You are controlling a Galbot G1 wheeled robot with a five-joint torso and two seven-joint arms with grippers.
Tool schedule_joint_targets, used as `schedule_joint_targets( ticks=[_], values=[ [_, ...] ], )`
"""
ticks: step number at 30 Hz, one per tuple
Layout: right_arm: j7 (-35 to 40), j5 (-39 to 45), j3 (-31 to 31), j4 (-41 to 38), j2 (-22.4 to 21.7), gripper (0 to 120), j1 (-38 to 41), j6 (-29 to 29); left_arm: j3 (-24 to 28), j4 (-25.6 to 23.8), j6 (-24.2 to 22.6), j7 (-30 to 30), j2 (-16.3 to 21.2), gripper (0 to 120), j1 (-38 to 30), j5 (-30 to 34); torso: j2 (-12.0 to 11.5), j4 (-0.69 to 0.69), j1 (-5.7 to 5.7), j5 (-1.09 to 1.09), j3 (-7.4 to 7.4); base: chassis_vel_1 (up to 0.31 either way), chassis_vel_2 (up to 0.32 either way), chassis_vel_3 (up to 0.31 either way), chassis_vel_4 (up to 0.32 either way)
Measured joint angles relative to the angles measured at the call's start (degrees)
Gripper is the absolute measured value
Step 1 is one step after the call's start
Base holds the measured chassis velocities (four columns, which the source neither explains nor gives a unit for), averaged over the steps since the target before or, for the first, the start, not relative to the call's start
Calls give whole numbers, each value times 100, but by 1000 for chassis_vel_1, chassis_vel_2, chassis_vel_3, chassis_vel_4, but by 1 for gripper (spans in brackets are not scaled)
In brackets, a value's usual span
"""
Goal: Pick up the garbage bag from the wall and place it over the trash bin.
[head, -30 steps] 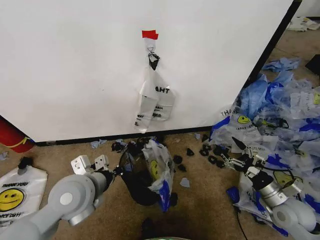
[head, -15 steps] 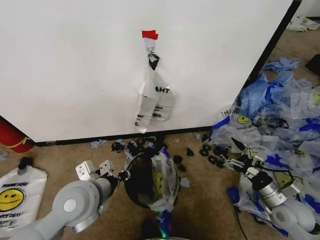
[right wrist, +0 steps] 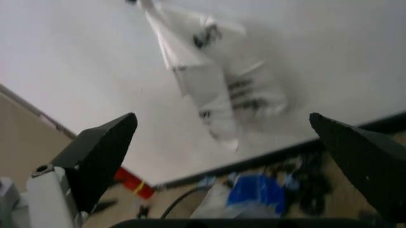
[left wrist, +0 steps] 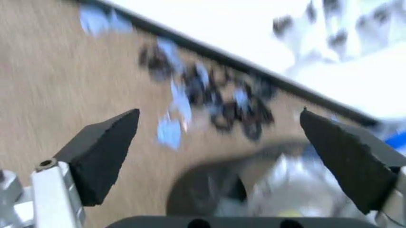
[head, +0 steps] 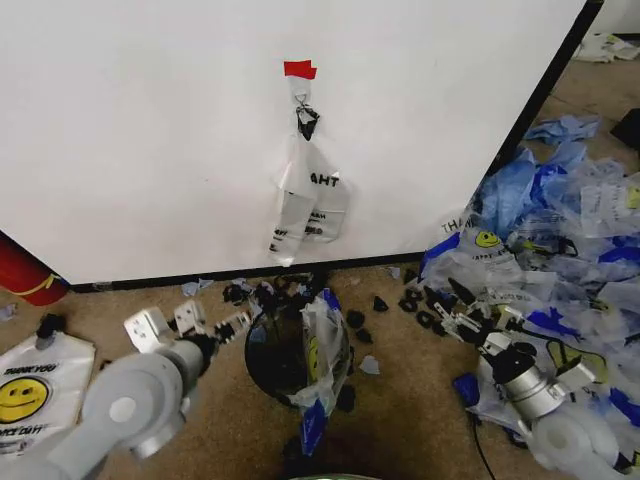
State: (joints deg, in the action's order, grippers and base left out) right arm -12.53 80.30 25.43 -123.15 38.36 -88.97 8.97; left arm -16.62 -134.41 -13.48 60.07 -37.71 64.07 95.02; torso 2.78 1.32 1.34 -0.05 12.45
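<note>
Your left gripper (head: 237, 324) has pulled back from the trash bin (head: 272, 368), spread empty; garbage bag (head: 322, 352) drapes its rim; right gripper (head: 452, 303) spread too.

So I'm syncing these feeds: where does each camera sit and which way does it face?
Head view: up high, looking down at the white wall panel, round black mesh bin, both arms.
Left wrist view: between the open left gripper, facing that bin.
Right wrist view: between the open right gripper, facing the wall.
All views share the wall.
</note>
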Motion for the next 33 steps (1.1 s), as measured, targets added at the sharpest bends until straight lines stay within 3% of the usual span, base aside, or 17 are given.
schedule_joint_targets(
  ticks=[3,5,13,21,29,33],
  values=[
    [605,174,-115,-302,-227,100,59,-301,-23,113,4,-142,101,100,-84,-112,0,5,0,-6,1,0,0,0,0],
    [1322,406,-313,-680,-464,100,213,-665,-97,196,26,-374,191,100,-98,-239,0,3,0,1,0,0,0,0,0],
    [2325,193,-1151,-947,-977,100,473,-1305,119,452,104,-815,235,100,-361,-550,0,4,0,2,0,0,0,0,0],
    [2725,-134,-1950,-652,-908,100,927,-1558,287,778,97,-866,228,100,-456,-670,0,4,0,0,0,0,0,0,0],
    [3561,-1,-3340,-463,-588,100,2324,-1621,303,848,96,-894,158,100,-207,-883,0,1,0,-1,0,0,0,0,0],
    [3778,88,-3638,-390,-487,100,2703,-1688,284,838,103,-897,163,100,-123,-921,0,2,0,-1,1,0,0,0,0]
  ],
)
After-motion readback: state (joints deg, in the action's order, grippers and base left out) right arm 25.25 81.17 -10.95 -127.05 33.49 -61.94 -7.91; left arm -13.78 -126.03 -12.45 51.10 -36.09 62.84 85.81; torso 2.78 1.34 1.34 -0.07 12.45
